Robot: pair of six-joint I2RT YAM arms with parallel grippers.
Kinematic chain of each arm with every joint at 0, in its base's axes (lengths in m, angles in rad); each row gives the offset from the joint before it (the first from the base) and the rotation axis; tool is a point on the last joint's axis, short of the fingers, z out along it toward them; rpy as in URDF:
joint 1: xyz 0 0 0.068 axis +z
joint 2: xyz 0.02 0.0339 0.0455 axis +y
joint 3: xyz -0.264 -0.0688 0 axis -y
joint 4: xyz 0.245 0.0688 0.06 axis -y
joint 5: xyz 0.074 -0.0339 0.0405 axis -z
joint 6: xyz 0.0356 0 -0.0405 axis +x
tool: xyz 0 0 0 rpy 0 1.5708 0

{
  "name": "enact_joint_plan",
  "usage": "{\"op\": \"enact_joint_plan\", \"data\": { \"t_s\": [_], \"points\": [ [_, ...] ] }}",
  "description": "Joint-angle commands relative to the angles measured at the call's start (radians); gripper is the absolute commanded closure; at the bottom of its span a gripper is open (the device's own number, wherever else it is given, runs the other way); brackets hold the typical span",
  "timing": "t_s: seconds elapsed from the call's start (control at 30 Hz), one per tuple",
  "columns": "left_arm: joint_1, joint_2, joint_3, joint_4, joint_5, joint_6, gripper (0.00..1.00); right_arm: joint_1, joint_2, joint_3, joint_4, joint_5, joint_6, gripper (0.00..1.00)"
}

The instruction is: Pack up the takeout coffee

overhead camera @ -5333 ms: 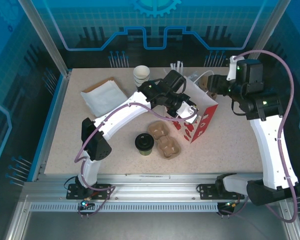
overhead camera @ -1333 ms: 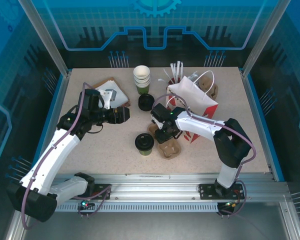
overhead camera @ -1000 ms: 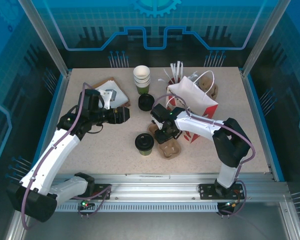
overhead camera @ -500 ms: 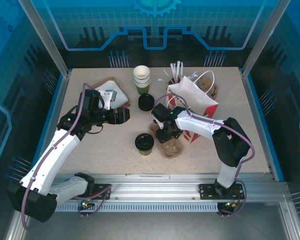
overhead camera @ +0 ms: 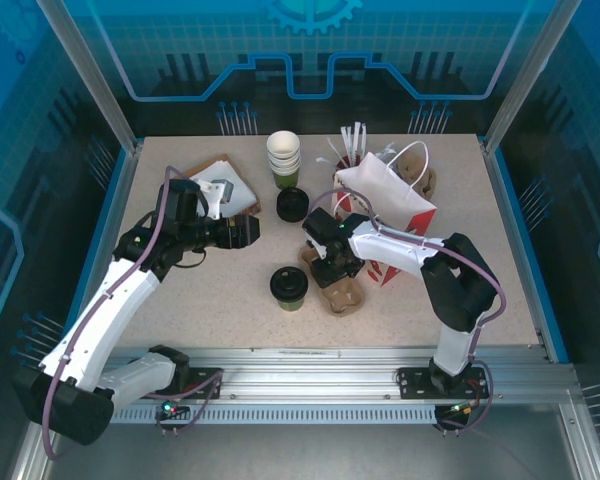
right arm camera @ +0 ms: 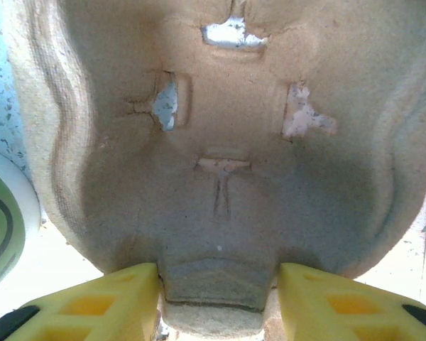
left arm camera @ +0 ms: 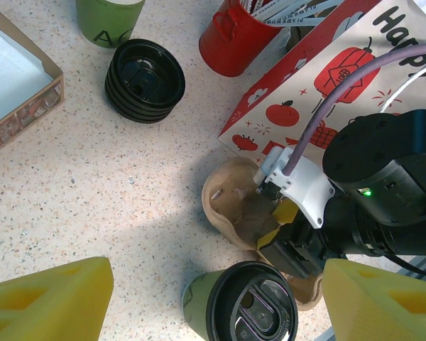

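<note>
The takeout coffee (overhead camera: 289, 287), an olive-green cup with a black lid, stands on the table just left of a brown pulp cup carrier (overhead camera: 332, 282). My right gripper (overhead camera: 330, 266) is down on the carrier. In the right wrist view its yellow fingers (right arm camera: 92, 302) press both sides of the carrier's middle ridge (right arm camera: 218, 280). My left gripper (overhead camera: 244, 230) hovers open to the upper left of the coffee. In the left wrist view the left gripper (left arm camera: 220, 302) has its fingers far apart, with the coffee (left arm camera: 252, 312) low between them and untouched.
A white paper bag with red prints (overhead camera: 398, 215) stands open right of the carrier. Behind it are a red cup of straws (overhead camera: 352, 152), a stack of lidless cups (overhead camera: 283, 160) and a stack of black lids (overhead camera: 292, 204). A box of napkins (overhead camera: 218, 188) lies back left.
About five seconds ago both arms were at the bag. The left has since pulled back left and the right has come down onto the carrier. Over the last second almost nothing moved.
</note>
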Motion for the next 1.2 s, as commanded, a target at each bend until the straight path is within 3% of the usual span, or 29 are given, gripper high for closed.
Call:
{"op": "enact_joint_plan", "data": {
  "t_s": [0.0, 0.63, 1.17],
  "points": [
    [0.007, -0.016, -0.016, 0.011, 0.029, 0.028, 0.21, -0.005, 0.030, -0.002, 0.003, -0.014, 0.017, 0.51],
    [0.008, -0.020, -0.016, 0.013, 0.034, 0.022, 0.21, 0.006, -0.095, 0.032, -0.064, 0.028, -0.005, 0.64],
    [0.007, -0.073, -0.008, 0.005, -0.050, 0.004, 0.21, 0.072, -0.119, 0.350, -0.133, 0.022, -0.117, 0.65]
  ]
}}
